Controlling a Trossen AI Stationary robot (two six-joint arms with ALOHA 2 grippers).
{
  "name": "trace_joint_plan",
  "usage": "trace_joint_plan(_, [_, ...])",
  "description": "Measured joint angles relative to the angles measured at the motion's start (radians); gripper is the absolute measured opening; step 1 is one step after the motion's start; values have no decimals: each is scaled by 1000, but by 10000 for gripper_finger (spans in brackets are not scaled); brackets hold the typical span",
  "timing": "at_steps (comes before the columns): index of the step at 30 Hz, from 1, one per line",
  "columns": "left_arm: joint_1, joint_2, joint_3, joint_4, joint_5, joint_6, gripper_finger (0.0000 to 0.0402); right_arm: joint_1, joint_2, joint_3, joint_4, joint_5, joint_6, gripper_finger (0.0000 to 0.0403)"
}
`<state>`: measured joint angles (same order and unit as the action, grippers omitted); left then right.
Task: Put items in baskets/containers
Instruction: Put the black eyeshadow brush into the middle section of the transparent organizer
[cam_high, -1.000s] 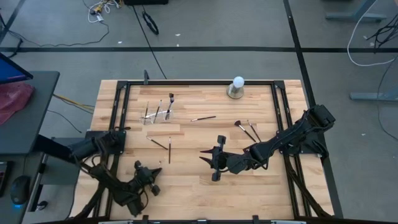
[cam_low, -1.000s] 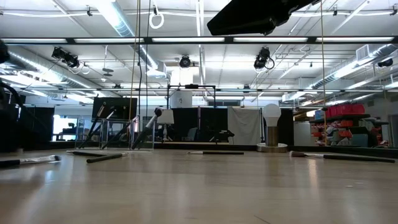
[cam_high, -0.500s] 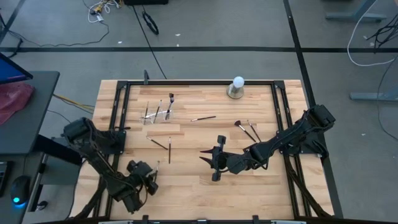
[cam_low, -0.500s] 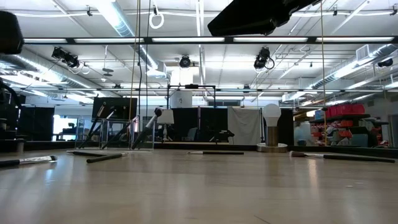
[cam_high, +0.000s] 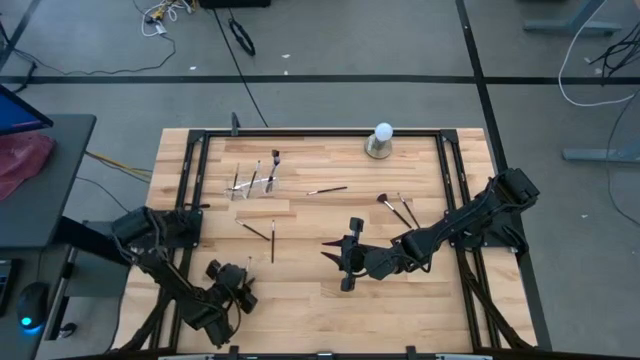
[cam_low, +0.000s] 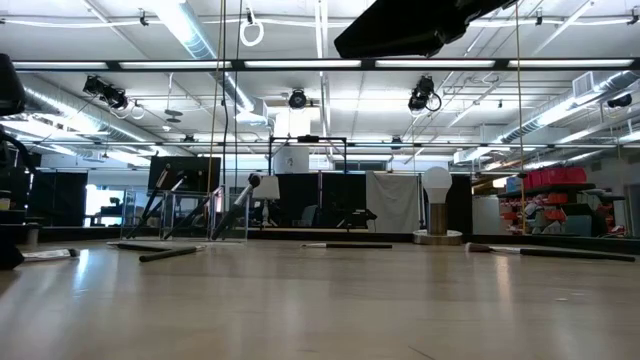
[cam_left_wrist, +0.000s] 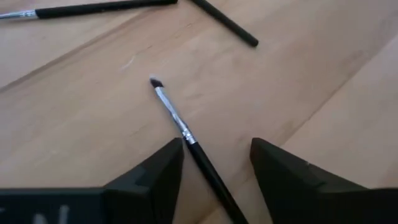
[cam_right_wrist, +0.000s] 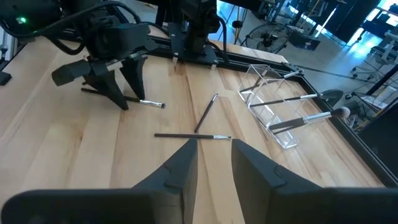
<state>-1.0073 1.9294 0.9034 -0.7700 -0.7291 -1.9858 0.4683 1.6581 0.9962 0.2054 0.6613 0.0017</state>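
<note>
So on the left, the left gripper (cam_high: 240, 288) sits low over the front-left of the pale wooden table (cam_high: 420, 300), fingers spread wide with nothing held. They straddle a thin dark-handled makeup brush with a silver ferrule (cam_left_wrist: 186, 134) lying flat on the wood, which looks like a lineup for a pinch across the handle.

A bit further back, two more thin dark brushes (cam_high: 262, 233) lie loose near each other. Behind them is the small clear plastic holder with compartments (cam_high: 251, 186), with a few brushes already leaning upright in it, bristles up, so the job's partly done.

Moving right, one lone slim brush (cam_high: 327, 189) lies mid-table. The right gripper (cam_high: 346, 255) hangs near the centre, fingers a little apart and empty, seemingly just waiting. Past it there's a pair of brushes, one with a fluffy tip (cam_high: 397, 210), and at the back edge a white ball on a grey round base (cam_high: 381, 140), not part of the sorting.
</note>
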Motion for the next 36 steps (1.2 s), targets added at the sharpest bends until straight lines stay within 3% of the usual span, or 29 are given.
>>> trace_joint_plan(7, [-78, 12, -12, -38, -4, -146, 108, 0, 0, 0, -1, 0, 0, 100])
trace_joint_plan(14, [-129, 9, -72, 25, -55, -216, 17, 0, 0, 0, -1, -2, 0, 100])
trace_joint_plan(19, [-141, 0, -76, 40, -88, -222, 15, 0, 0, 0, -2, -45, 0, 100])
trace_joint_plan(29, [-82, -112, -66, 63, -84, -41, 13, -2, 0, 0, -2, -52, 1, 100])
trace_joint_plan(33, [-48, -132, -67, 59, -174, 17, 14, -9, 6, 0, -3, -78, 22, 100])
trace_joint_plan(36, [-29, -148, -67, 73, -268, 65, 13, -25, 26, 0, 8, -191, 47, 100])
